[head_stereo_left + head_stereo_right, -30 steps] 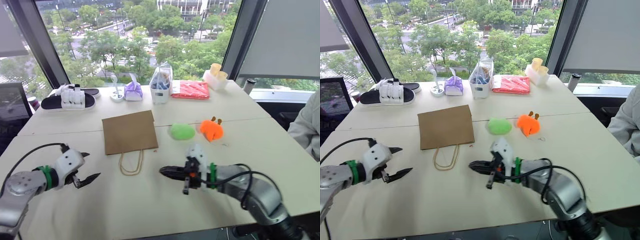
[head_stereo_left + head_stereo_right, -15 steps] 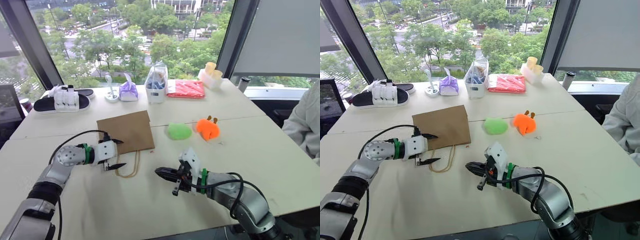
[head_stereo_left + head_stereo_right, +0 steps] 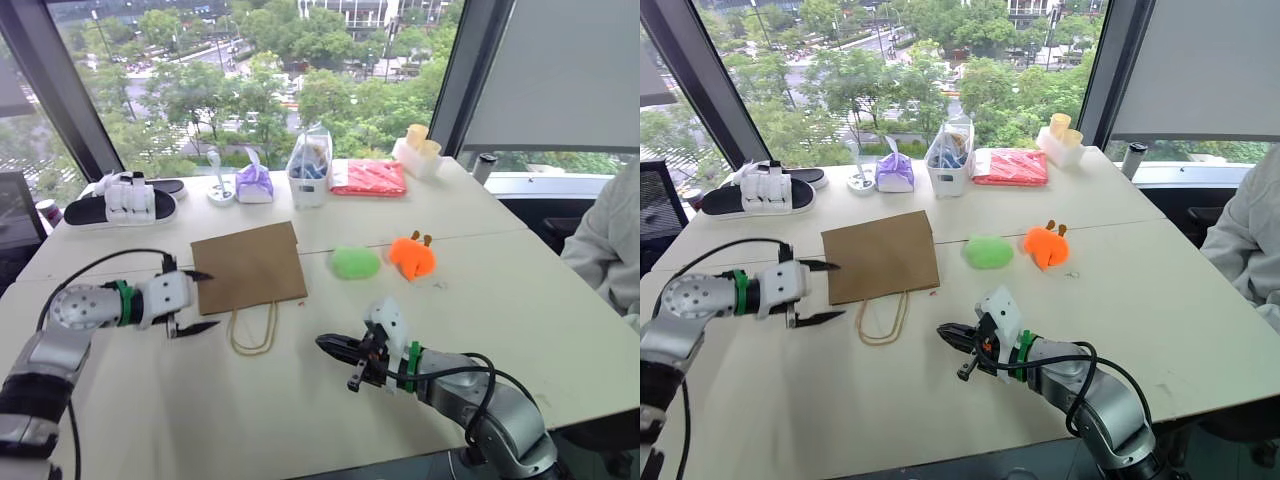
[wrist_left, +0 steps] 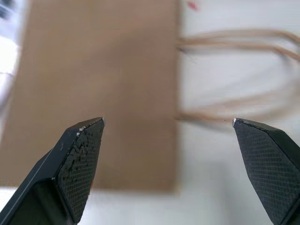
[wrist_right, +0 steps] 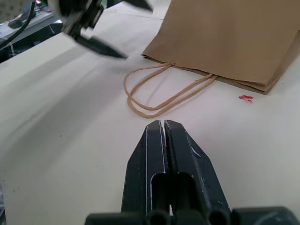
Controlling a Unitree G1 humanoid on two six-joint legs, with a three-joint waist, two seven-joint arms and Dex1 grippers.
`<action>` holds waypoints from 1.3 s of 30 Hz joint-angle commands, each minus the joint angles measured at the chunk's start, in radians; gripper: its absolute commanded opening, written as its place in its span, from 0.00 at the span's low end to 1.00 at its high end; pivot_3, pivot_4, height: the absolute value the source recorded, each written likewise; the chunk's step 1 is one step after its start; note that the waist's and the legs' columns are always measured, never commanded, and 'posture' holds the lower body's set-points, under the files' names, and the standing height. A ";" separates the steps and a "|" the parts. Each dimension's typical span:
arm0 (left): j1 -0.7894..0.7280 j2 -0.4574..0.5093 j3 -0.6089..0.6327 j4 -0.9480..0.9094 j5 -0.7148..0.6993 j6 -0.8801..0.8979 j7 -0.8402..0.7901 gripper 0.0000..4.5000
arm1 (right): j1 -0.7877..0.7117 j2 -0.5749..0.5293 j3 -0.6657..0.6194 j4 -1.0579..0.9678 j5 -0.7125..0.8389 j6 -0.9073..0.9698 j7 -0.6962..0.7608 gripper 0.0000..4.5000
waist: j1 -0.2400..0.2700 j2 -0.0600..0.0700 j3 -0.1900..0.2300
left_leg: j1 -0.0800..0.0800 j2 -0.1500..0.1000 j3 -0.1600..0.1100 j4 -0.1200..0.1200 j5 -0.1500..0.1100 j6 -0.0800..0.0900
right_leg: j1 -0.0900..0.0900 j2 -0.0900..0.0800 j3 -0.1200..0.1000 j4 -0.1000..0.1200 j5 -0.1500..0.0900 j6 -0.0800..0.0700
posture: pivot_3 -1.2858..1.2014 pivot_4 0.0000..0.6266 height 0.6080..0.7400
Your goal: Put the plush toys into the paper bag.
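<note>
At frame centre a thin, light paper bag (image 3: 250,265) lies flat, best pinched at its mouth edge by the spread-jawed left gripper (image 3: 193,301); soft plush toys (image 3: 356,262) sit right; the right gripper (image 3: 334,347) is pressed together.

Through my left wrist camera the paper bag (image 4: 98,89) is blurred and runs off the upper edge, its handles (image 4: 239,75) smeared and cut at the right. At the right edge of my head view, a person's sleeve (image 3: 610,250) is cropped. What fills the clear tub (image 3: 309,170) at upper centre I cannot tell.
</note>
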 commanded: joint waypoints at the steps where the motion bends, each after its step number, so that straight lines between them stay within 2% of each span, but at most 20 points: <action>1: -0.002 0.009 0.003 -0.037 0.030 -0.044 0.022 1.00 | -0.021 0.014 -0.008 -0.005 -0.001 -0.024 0.011 0.01 | 0.008 -0.001 0.000 | 0.000 0.000 -0.001 0.000 0.000 0.000 | 0.001 0.000 0.000 0.000 0.000 0.000 | 0.52 0.24 1.00; 6: -0.040 -0.054 -0.029 -0.023 0.053 -0.050 0.047 1.00 | -0.023 0.011 -0.015 -0.006 0.002 -0.020 0.014 0.01 | 0.024 -0.001 0.000 | 0.001 -0.001 -0.001 0.001 0.000 0.000 | 0.002 0.000 0.000 0.000 0.000 0.000 | 0.52 0.24 1.00; 14: -0.183 -0.168 -0.109 0.179 0.137 -0.164 0.098 1.00 | -0.002 0.012 -0.028 -0.036 0.004 -0.004 -0.017 0.01 | 0.014 -0.002 -0.001 | 0.001 0.000 0.000 0.001 0.001 -0.002 | 0.001 0.001 0.000 0.001 0.001 0.000 | 0.52 0.24 1.00; 17: -0.212 -0.192 -0.111 0.216 0.122 -0.183 0.078 0.80 | 0.007 0.014 -0.029 -0.043 0.003 -0.005 -0.031 0.00 | 0.013 -0.002 -0.001 | 0.000 0.000 0.000 0.001 0.001 -0.002 | 0.000 0.001 0.000 0.001 0.001 0.000 | 0.52 0.24 1.00; 24: -0.226 -0.198 -0.106 0.235 0.099 -0.206 0.040 0.03 | 0.015 0.022 -0.028 -0.038 -0.001 -0.015 -0.047 0.00 | 0.011 -0.002 -0.001 | 0.000 0.000 0.000 0.001 0.001 -0.001 | 0.001 0.001 0.000 0.001 0.001 0.000 | 0.52 0.24 1.00; 25: -0.225 -0.202 -0.099 0.223 0.082 -0.184 0.032 0.02 | 0.015 0.023 -0.026 -0.036 -0.001 -0.017 -0.047 0.00 | 0.011 -0.002 -0.001 | 0.000 0.000 0.000 0.002 0.001 -0.001 | 0.001 0.001 0.000 0.001 0.001 0.000 | 0.52 0.24 1.00; 28: -0.223 -0.226 -0.064 0.142 -0.011 -0.013 0.017 0.02 | 0.015 0.026 -0.022 -0.033 -0.004 -0.021 -0.047 0.00 | 0.012 -0.002 -0.001 | 0.000 0.000 0.000 0.002 0.001 -0.001 | 0.001 0.001 0.000 0.001 0.001 0.000 | 0.52 0.24 1.00; 35: -0.270 -0.259 0.014 -0.218 -0.275 0.683 0.079 0.02 | -0.047 0.093 0.020 0.054 -0.111 -0.111 -0.091 0.00 | 0.000 -0.003 -0.001 | 0.000 0.000 -0.001 0.003 0.001 -0.001 | 0.001 0.001 0.000 0.003 0.001 0.000 | 0.52 0.24 1.00; 39: -0.258 -0.260 0.010 -0.376 -0.334 0.890 0.124 0.02 | -0.088 0.121 0.039 0.144 -0.202 -0.187 -0.121 0.00 | -0.009 -0.003 -0.001 | 0.003 0.000 -0.001 0.003 0.002 -0.003 | 0.001 0.001 0.001 0.010 0.001 0.001 | 0.52 0.24 1.00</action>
